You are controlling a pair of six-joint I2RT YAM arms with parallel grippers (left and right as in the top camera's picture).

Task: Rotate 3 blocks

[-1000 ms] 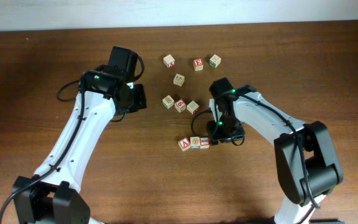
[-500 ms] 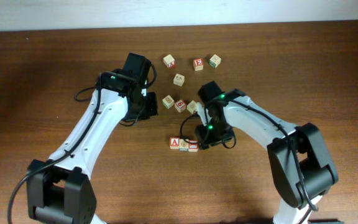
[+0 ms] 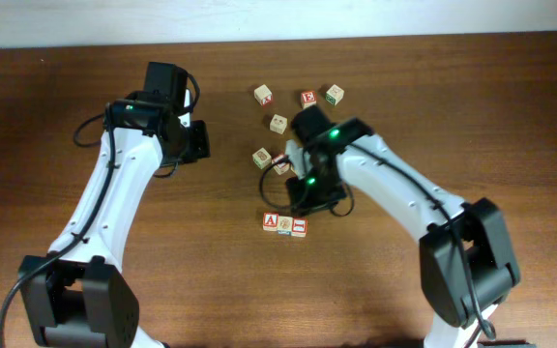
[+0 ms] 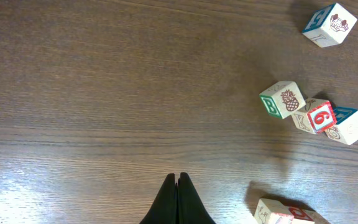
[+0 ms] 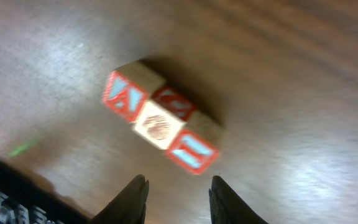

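The three blocks (image 3: 285,225) are seen as small, square-edged cubes of pale unfinished wood, set touching in a short row on the dark, streaky-grained wooden table (image 3: 511,116). In the overhead view the row's long axis is laid nearly left to right, dipping slightly at its right end. A red "A" inside a red border is read on the left cube, a small round mark with a bluish-green edge is shown on the middle one, and a red-bordered "I" turned on its side is shown on the right one. In the right wrist view the same row (image 5: 159,124) is blurred and runs diagonally, but the red-framed letters can still be made out there. The right gripper (image 5: 178,190) is held just beside the row, its dark fingers parted with nothing between them. The left gripper (image 4: 178,185) is closed on nothing, its black tips pressed together over bare table, well apart from the row. A pineapple block (image 4: 282,99) printed with a green "B" and a red-framed numeral block (image 4: 319,116), reading 6 or 9, are seen close together.
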